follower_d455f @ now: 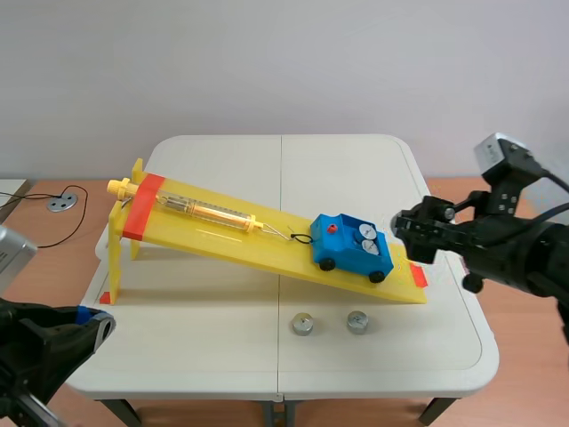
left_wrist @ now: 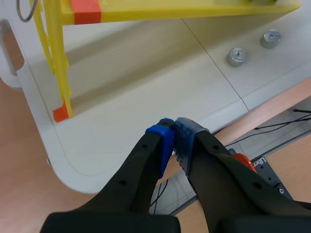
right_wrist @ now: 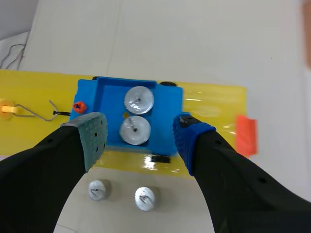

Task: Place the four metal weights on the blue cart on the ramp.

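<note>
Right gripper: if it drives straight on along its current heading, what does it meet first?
Most likely the blue cart: the open right gripper frames it, with the nearer loaded weight centred between the fingers. Depth is unclear, so cart rim or weight may touch first.

scene: frontal, high | wrists: close, downward | shared: ramp [follower_d455f: 231, 240], table weights [follower_d455f: 302, 325]

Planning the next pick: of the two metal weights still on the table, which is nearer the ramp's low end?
The weight in front of the blue cart; the other weight lies by the table's middle seam, farther toward the ramp's high end.
</note>
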`<action>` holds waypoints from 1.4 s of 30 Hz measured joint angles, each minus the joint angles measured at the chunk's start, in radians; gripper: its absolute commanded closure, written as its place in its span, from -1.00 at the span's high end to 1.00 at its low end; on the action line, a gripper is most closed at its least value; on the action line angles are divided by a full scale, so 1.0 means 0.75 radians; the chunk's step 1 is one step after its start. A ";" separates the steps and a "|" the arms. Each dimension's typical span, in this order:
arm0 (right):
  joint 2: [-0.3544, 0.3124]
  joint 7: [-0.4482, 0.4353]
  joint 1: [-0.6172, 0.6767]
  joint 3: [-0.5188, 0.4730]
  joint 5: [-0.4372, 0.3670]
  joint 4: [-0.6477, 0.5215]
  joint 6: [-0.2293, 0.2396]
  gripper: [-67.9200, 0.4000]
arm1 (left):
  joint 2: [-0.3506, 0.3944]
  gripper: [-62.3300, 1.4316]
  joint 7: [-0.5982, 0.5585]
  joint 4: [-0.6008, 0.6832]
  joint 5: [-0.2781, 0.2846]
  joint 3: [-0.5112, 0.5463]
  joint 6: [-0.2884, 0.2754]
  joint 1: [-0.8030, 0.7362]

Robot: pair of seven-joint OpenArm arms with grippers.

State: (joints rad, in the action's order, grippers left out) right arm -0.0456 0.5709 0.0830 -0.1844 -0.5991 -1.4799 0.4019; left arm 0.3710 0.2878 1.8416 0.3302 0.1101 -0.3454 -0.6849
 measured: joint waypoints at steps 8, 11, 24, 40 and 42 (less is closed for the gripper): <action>-0.226 0.033 0.266 -0.011 -0.002 -0.414 0.009 -0.08 | 0.000 -0.87 0.000 0.000 0.000 0.000 0.000 0.005; -0.286 0.036 0.356 -0.011 -0.002 -0.544 0.009 -0.08 | 0.000 -0.87 0.000 0.000 0.000 0.000 -0.001 0.005; -0.304 -0.049 0.495 0.202 0.195 -0.624 0.012 -0.08 | 0.000 -0.87 0.000 0.000 0.000 0.000 0.000 0.005; -0.151 -0.256 0.226 0.630 0.620 -0.106 -0.038 -0.08 | 0.000 -0.87 0.000 0.000 0.000 0.000 -0.001 0.005; -0.132 -0.284 0.195 0.658 0.644 -0.041 -0.050 -0.09 | 0.000 -0.87 0.000 0.000 0.000 0.000 0.000 0.005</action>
State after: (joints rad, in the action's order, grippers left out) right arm -0.1448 0.3580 0.2295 0.3088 -0.1158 -1.5108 0.3645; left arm 0.3710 0.2878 1.8416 0.3302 0.1101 -0.3454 -0.6811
